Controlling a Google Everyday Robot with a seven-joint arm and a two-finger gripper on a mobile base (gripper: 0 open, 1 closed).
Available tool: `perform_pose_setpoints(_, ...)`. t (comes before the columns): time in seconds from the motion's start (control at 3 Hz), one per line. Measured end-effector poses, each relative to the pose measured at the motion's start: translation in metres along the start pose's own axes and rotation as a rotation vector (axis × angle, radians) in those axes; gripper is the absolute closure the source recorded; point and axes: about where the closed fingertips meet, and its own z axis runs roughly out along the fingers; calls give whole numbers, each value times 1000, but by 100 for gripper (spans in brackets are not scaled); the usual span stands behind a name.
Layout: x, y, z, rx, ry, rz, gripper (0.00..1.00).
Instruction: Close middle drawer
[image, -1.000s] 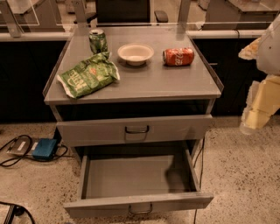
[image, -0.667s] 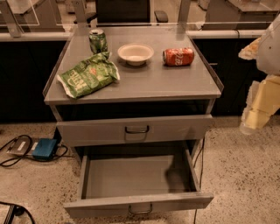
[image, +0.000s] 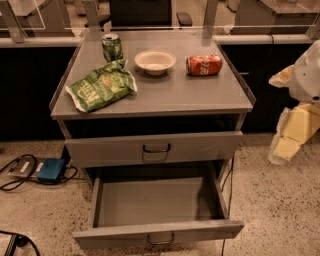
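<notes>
Middle drawer (image: 157, 207): stood pulled well out of the cabinet (image: 150, 102), its low front panel nearest the camera at the bottom of the view.
Handle (image: 161, 240): a small dark loop centred on that panel.
Gripper (image: 290, 137): hung at the right edge of the view, level with the upper drawer (image: 155, 148), well apart from everything. It was wide open.
Bearing: the drawer lay below and left of the gripper, its front running left to right.
Next move, as judged: drop in front of the panel and push straight back — toward the cabinet.
</notes>
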Motion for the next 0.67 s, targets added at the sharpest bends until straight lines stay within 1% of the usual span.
perform_pose_setpoints(0.33,10,14,34,-57,-60,24,0)
perform_pose_setpoints(0.67,24,32,61,-107,-103,45,0)
